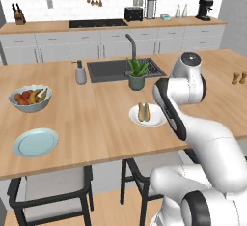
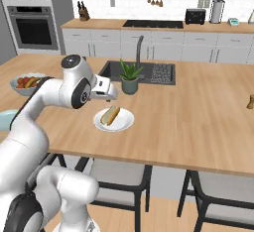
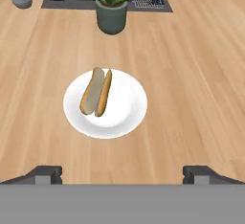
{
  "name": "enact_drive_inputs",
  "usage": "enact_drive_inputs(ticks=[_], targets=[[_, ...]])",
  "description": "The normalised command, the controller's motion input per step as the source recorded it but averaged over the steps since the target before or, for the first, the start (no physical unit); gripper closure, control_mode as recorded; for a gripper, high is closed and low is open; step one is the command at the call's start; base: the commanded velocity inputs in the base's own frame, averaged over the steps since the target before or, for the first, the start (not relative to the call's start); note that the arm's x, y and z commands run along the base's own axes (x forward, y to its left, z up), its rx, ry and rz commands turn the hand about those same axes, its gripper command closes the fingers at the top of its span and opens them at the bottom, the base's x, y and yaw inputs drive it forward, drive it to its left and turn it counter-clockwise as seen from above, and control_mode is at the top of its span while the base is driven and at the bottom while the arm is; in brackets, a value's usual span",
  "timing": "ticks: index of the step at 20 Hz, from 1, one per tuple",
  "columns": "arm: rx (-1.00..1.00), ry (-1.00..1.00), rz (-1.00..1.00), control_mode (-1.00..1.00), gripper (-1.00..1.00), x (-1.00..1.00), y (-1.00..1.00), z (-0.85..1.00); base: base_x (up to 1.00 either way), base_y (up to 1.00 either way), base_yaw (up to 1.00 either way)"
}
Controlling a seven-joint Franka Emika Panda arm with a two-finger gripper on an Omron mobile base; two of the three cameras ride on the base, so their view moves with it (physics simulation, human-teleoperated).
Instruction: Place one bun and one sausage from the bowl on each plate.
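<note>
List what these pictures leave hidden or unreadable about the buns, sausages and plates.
- Bun and sausage on the white plate: in the left base view too small and blurred to tell apart.
- Pale blue plate: in the right base view largely hidden behind the arm and cut by the left edge.
- Gripper: open; in the hand view its fingertips are in sight near the bottom edge.
- Fruit bowl: its pieces are too blurred to name.

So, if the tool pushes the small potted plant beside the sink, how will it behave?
The potted plant would probably slide rather than roll, since its pot stands upright on a flat base on the wooden counter. A push high up, at the leaves, may tip it. The leaves look thin, so they likely bend.
</note>
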Motion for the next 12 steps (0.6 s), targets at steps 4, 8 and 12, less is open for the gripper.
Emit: enact_drive_inputs(ticks=[4,8,12], targets=[[0.03,0.05,0.0,-1.0,-1.0,-0.88,0.11,-0.13,0.0,0.0,0.0],[0.15,0.06,0.0,-1.0,-1.0,-0.68,0.0,0.01,0.0,0.0,0.0],[0.08,0.11,0.0,-1.0,-1.0,-0.45,0.0,0.11,0.0,0.0,0.0]])
